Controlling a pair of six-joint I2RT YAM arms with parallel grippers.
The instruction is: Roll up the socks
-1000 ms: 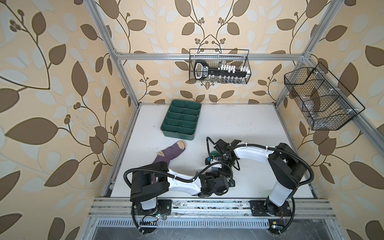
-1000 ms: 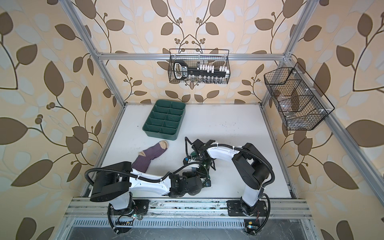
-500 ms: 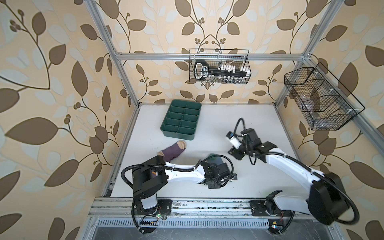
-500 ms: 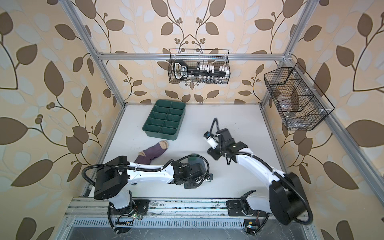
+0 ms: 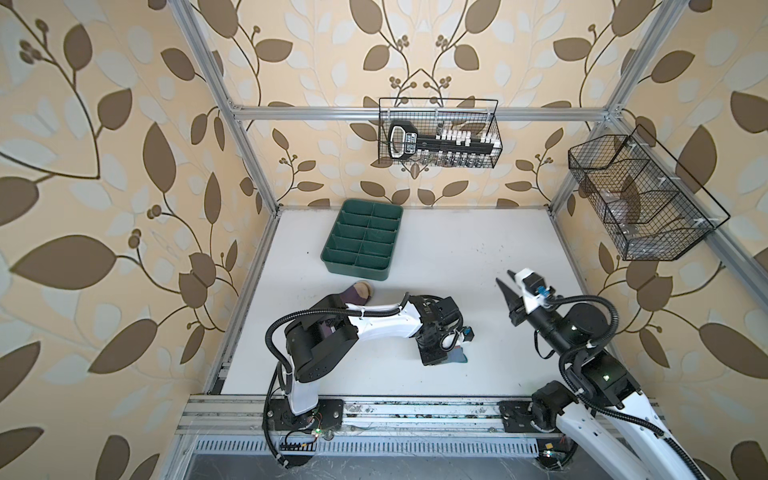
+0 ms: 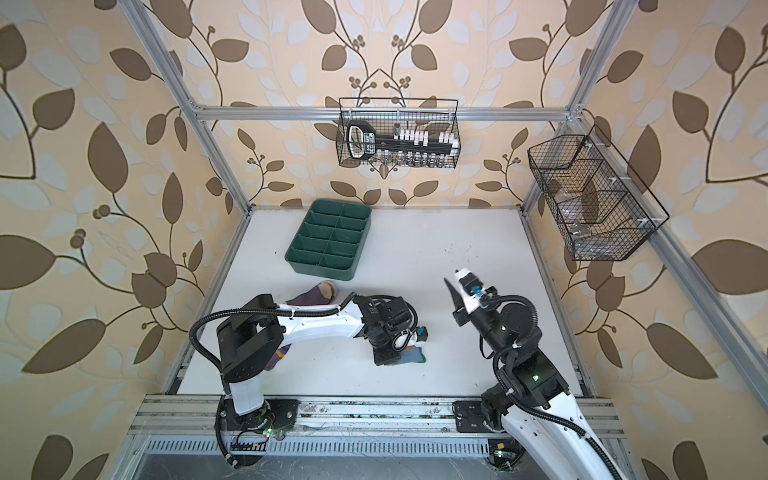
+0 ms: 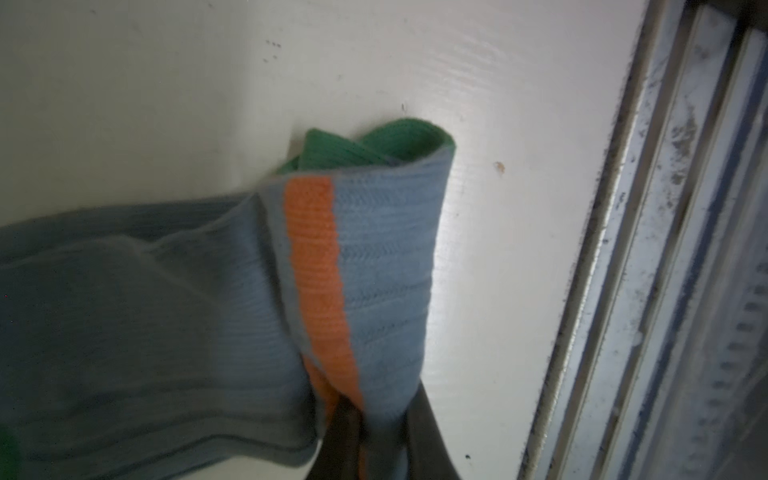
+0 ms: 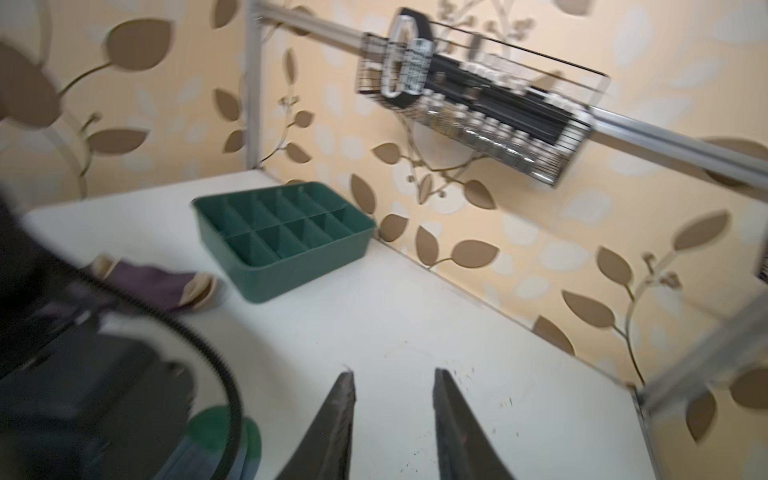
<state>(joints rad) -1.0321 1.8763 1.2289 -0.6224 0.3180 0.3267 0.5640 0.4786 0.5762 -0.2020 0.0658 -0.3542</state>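
Nearest the front rail [image 7: 665, 249], the left gripper [image 7: 380, 432] is clamped on the blue sock [image 7: 365, 257]. Only the left wrist view shows the grip. Both fingers [image 7: 340, 438] pinch one end of a loose roll, with a green part curled in its core and an orange stripe wrapped round the outside. The rest of the sock trails flat on the table [image 7: 166, 83]. In both top views the gripper body hides nearly all of this, and just a corner of the sock [image 5: 457, 356] pokes out beside it.

The right gripper [image 8: 392, 415] hangs over the table's right side, well apart from both socks. Its jaws are parted with nothing between them. The right wrist view shows that gap plainly; in a top view it is harder to read.

Farther back on the left lies the purple sock [image 5: 358, 293], its beige toe near the tray [image 5: 357, 269] and its middle hidden under the left arm. A top view shows its striped far end [image 6: 279, 357] peeking out below the arm. The right wrist view gives the toe end only, blurred.

The green divided tray sits by the back wall. Above it hangs a wire basket [image 5: 436, 141], and a second one [image 5: 636, 199] hangs on the right wall.
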